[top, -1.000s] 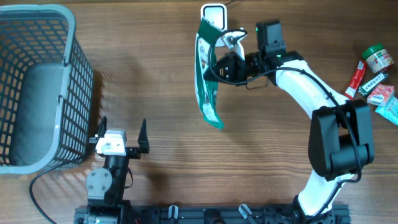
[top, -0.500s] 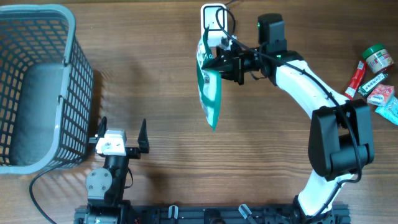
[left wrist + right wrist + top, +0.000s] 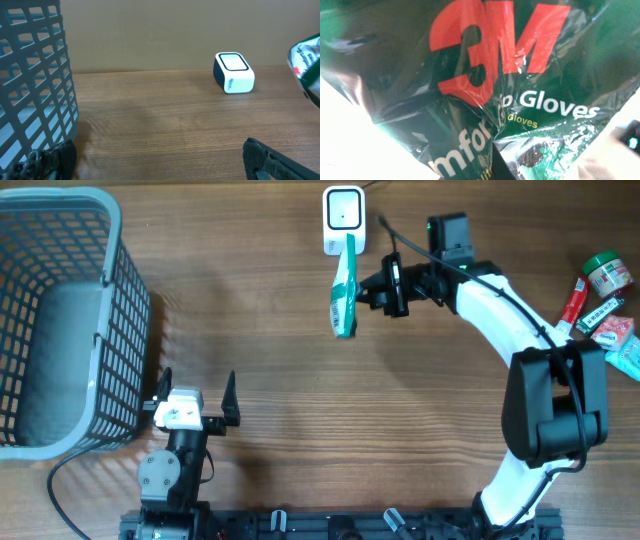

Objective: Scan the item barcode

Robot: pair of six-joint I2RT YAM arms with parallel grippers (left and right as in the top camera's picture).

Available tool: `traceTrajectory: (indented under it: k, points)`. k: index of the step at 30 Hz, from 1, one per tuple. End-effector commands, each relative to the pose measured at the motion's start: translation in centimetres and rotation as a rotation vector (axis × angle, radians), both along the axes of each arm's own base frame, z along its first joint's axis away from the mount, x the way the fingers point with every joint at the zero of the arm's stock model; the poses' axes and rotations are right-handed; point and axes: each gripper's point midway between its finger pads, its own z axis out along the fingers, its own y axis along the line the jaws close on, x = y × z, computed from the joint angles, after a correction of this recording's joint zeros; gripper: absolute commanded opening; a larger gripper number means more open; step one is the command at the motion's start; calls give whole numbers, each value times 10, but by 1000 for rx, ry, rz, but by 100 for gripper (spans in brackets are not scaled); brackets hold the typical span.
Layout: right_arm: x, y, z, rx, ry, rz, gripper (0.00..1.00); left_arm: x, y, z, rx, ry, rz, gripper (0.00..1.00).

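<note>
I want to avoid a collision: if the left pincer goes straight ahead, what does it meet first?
Likely nothing: only table shows ahead. The basket stands to its left, the scanner off to the right.

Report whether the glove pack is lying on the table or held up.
Held up: the right gripper is shut on the glove pack, edge-on by the scanner.

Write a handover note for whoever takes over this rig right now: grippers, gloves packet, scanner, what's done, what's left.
Left gripper: jaws open, empty, beside the basket.
Right gripper: shut on the gloves packet, held beside the scanner, edge-on from overhead.
Done: packet picked up, brought to the scanner.
Left: show its barcode to the scanner; no barcode visible in any view.
</note>
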Motion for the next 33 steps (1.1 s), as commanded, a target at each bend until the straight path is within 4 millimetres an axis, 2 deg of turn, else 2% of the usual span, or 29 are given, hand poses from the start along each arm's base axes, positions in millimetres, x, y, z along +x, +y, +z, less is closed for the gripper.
traceTrajectory:
  k: [1,3,6,9,12,15,19,20,22,24,29,33]
  points:
    - [33,-2,-19,-119,-406,-117,5,0,-2,-1,-7,0,-11,100]
    - [44,-1,-27,-168,-622,-133,4,0,-2,-1,-7,1,-11,100]
    - [42,2,-22,-124,-814,-94,5,0,-2,-1,-7,0,-11,100]
    - [31,5,-4,22,-1066,-29,4,0,-2,-1,-7,1,-11,100]
    - [21,3,8,113,-1164,-1,5,0,-2,-1,-7,1,-11,100]
    - [16,-5,28,176,-1344,2,5,0,-2,-1,-7,1,-11,100]
    - [7,-29,72,228,-1660,-22,5,0,-2,-1,-7,0,-11,100]
    - [2,-39,85,255,-1783,-31,5,0,-2,-1,-7,1,-11,100]
    - [-4,-59,101,276,-1918,-56,5,0,-2,-1,-7,1,-11,100]
    - [1,-83,104,218,-2011,-99,5,0,-2,-1,-7,1,-11,100]
    - [7,-134,89,70,-2145,-194,4,0,-2,-1,-7,0,-11,100]
    - [7,-154,85,-1,-2260,-217,4,0,-2,-1,-7,0,-11,100]
